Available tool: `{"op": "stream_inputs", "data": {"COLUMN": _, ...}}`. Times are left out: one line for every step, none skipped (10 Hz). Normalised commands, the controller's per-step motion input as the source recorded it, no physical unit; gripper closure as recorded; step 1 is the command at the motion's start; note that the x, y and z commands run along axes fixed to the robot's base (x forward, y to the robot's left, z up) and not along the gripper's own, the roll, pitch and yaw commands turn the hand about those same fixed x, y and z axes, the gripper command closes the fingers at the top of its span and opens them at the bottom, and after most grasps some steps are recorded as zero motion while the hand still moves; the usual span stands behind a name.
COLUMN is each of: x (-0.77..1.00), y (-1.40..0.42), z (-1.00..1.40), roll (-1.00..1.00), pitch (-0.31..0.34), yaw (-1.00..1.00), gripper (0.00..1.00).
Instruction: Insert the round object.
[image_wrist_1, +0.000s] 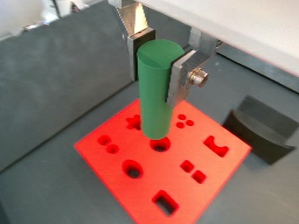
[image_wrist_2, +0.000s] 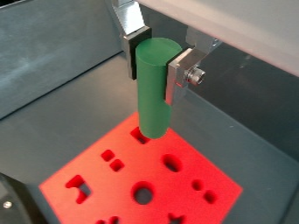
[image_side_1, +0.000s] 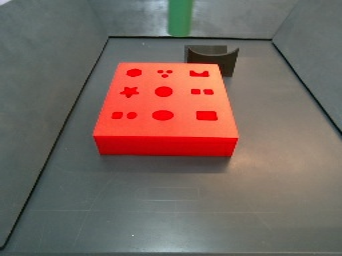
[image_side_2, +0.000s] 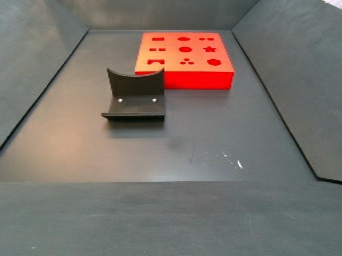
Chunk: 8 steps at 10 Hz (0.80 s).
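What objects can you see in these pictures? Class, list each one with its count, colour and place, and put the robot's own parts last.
Peg: one, green, upright in the claw, above the block.
Block: one, red, with shaped holes on top, on the floor near the back wall in a side view.
Curved block: one, dark grey, on the floor beside the red block.
Floor: one, dark grey.
Claw: one, silver fingers closed on the peg's upper part.

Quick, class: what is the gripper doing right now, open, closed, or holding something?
Gripper: closed on the green peg, held upright above the red block in both wrist views.
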Motion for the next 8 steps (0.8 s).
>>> {"op": "stream_inputs", "data": {"x": 0.87, "y": 0.51, "z": -0.28, "roll": 0.1, "pitch": -0.041, "yaw": -0.13, "gripper": 1.0}}
{"op": "stream_inputs", "data": {"x": 0.53, "y": 0.63, "z": -0.37, "roll": 0.1, "pitch": -0.004, "yaw": -0.2, "gripper": 1.0}}
{"op": "stream_inputs", "data": {"x": 0.17, "y": 0.51, "z": -0.67, "roll": 0.02, "pitch": -0.016, "yaw": -0.21, "gripper": 1.0}}
{"op": "stream_inputs", "data": {"x": -0.15, "y": 0.35, "z": -0.98, "roll": 0.07, "pitch": -0.039, "yaw": -0.31, "gripper": 1.0}}
{"op": "stream_inputs", "data": {"x": -0.74, "y": 0.07, "z": -1.0, "roll": -0.02, "pitch": -0.013, "yaw": -0.36, "gripper": 1.0}}
{"op": "stream_inputs", "data": {"x": -0.7, "y": 0.0, "z": -1.0, "roll": 0.0, "pitch": -0.026, "yaw": -0.33, "gripper": 1.0}}
{"op": "stream_inputs", "data": {"x": -0.72, "y": 0.0, "z": -1.0, "roll": 0.0, "pitch": -0.029, "yaw": -0.35, "gripper": 1.0}}
{"op": "stream_inputs", "data": {"x": -0.75, "y": 0.0, "z": -0.98, "roll": -0.03, "pitch": -0.027, "yaw": -0.39, "gripper": 1.0}}
